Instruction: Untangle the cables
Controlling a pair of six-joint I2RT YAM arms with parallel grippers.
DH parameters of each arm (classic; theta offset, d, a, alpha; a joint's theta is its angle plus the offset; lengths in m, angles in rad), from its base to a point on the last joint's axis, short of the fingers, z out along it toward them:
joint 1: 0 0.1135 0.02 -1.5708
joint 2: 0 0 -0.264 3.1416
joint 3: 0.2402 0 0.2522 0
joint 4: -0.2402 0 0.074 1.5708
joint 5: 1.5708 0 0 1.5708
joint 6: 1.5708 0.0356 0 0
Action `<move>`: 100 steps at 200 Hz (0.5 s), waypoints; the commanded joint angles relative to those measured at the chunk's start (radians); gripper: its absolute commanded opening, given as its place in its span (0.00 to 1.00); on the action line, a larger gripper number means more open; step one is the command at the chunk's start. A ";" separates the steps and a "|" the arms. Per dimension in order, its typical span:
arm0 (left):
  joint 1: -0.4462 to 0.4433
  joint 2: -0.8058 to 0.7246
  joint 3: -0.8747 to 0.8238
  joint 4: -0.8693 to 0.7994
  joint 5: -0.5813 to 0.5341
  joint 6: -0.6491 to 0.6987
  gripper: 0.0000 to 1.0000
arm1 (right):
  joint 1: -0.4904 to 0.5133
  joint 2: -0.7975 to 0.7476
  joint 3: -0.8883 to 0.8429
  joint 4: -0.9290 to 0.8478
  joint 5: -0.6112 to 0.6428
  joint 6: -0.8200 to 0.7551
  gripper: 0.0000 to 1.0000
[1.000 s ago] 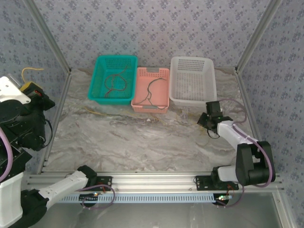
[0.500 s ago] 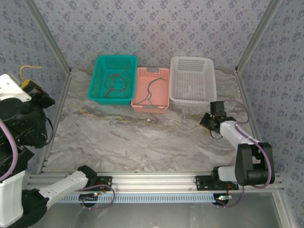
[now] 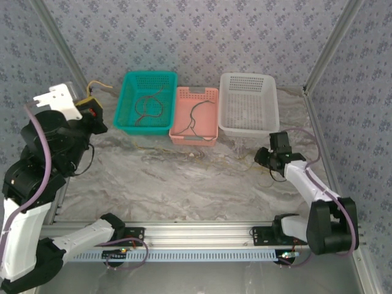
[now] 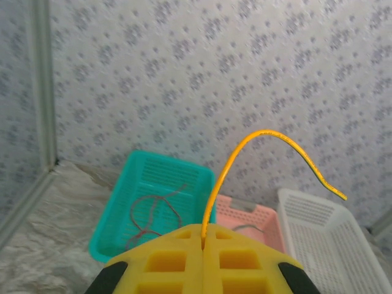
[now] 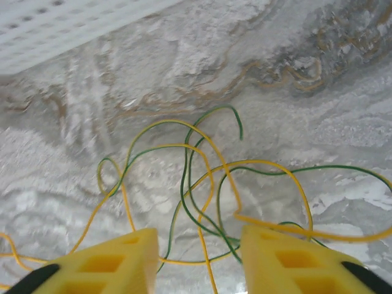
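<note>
My left gripper (image 3: 92,105) is raised beside the teal basket (image 3: 125,101), shut on a yellow cable (image 3: 98,84). In the left wrist view the closed yellow jaws (image 4: 203,242) pinch that cable (image 4: 245,144), which arcs up and right. My right gripper (image 3: 264,158) is low over the table, in front of the white basket (image 3: 248,78). It stands open (image 5: 199,251) above a tangle of yellow cables (image 5: 263,162) and green cables (image 5: 183,184) lying on the marble, and holds none of them.
A reddish-brown cable (image 3: 147,107) lies in the teal basket. The pink basket (image 3: 196,92) holds a dark cable (image 3: 195,116). Thin yellow strands (image 3: 202,158) trail across the table between the baskets and the arms. Patterned walls and metal posts close in the sides.
My left arm has swung rightwards toward the teal basket with the yellow cable in it. My right gripper has gone from shut to open over the tangle.
</note>
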 commanded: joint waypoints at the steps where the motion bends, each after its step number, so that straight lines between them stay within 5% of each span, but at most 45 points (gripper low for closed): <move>1: 0.005 -0.003 -0.030 0.054 0.111 -0.049 0.00 | 0.043 -0.143 -0.013 -0.081 0.013 0.011 0.49; 45: 0.005 -0.028 -0.038 0.076 0.155 -0.074 0.00 | 0.244 -0.301 -0.016 -0.066 0.065 0.010 0.53; 100: 0.004 -0.021 -0.040 0.059 0.192 -0.085 0.00 | 0.354 0.060 0.120 0.034 0.026 -0.140 0.62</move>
